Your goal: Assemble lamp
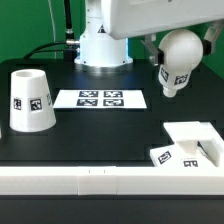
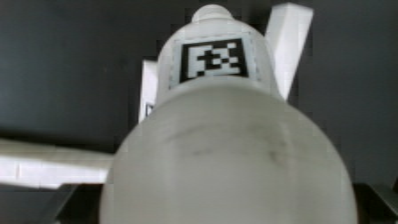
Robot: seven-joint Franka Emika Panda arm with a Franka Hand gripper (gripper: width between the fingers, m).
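The bulb [image 1: 182, 52] hangs in the upper right of the exterior view, clear of the black table [image 1: 100, 135]. It is white and rounded, with a square marker on its tilted stem. In the wrist view the gripper [image 2: 221, 45] is clenched on the bulb, one finger on each side of the round globe. The tapered shade [image 1: 30, 100] stands at the left, the base [image 1: 172, 157] lies at the lower right, and the marker board [image 1: 100, 98] lies in the middle. A white rail [image 1: 90, 182] edges the front, and green shows behind.

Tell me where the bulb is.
The bulb hangs in the gripper at the exterior view's upper right, higher in frame than the base, with the marker board toward that view's left.
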